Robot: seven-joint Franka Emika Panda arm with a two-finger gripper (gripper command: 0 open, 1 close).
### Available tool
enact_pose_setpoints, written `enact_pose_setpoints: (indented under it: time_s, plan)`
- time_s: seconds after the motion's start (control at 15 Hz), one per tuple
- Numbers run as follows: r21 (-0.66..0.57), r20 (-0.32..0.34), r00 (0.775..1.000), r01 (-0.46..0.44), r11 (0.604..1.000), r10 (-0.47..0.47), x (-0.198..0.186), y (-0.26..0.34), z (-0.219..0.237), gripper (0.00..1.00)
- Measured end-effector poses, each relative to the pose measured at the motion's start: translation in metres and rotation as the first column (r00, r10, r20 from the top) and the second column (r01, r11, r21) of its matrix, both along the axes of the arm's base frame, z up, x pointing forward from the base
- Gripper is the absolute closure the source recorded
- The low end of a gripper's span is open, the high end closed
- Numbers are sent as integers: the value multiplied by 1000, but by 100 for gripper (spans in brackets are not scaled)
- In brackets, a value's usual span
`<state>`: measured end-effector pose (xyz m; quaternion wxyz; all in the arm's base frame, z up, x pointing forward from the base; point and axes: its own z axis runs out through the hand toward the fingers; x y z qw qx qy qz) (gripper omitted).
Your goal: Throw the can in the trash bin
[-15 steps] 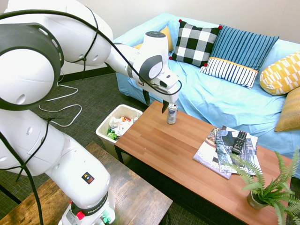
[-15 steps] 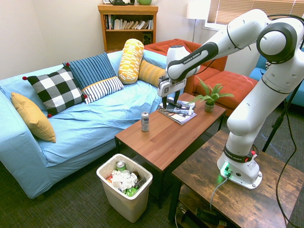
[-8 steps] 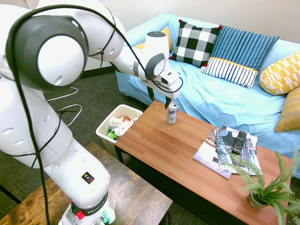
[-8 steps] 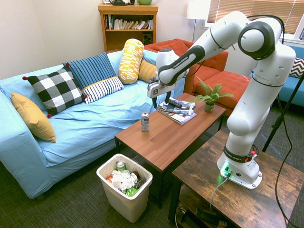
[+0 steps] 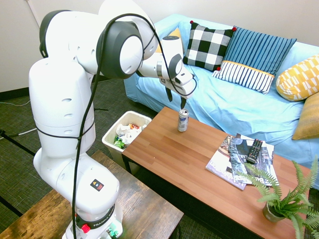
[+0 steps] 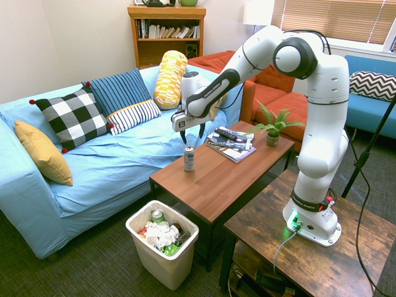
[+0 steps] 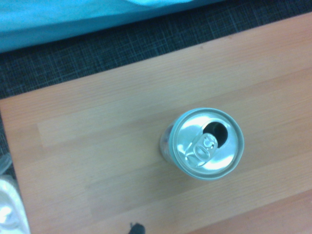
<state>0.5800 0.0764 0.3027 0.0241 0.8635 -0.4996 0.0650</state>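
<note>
A: Aluminium, thin wall. We reckon the can (image 5: 183,120) is light, prob. empty since the tab's popped, smooth and slippery, dents if squeezed hard. It stands upright on the wooden table (image 5: 199,169) near its sofa-side edge.

B: Agreed. We'd take it mid-body, across the sides, gentle force.

A: Claw?

B: Gripper (image 5: 176,99) hangs just above the can w/ fingers apart, wider than the can, holding nothing, touching nothing. Trash bin (image 6: 162,242) sits on the floor by the table end.
</note>
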Motion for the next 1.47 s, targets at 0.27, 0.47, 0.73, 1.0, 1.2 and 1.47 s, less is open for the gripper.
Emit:
enact_pose_setpoints:
  time_s: [0.27,0.47,0.73,1.0,1.2,1.47]
  plan:
    - [-16,-22,999,39,999,-39,26,-6,-32,0]
    - [-19,-36,998,57,998,-58,42,-9,-54,0]
    - [-27,-65,995,74,997,-76,56,-13,-86,0]
    - [-29,-90,993,77,997,-79,61,-7,-111,0]
    - [-35,-102,990,90,995,-93,63,-13,-124,100]
    - [-30,-102,990,99,995,-101,65,-13,-126,100]
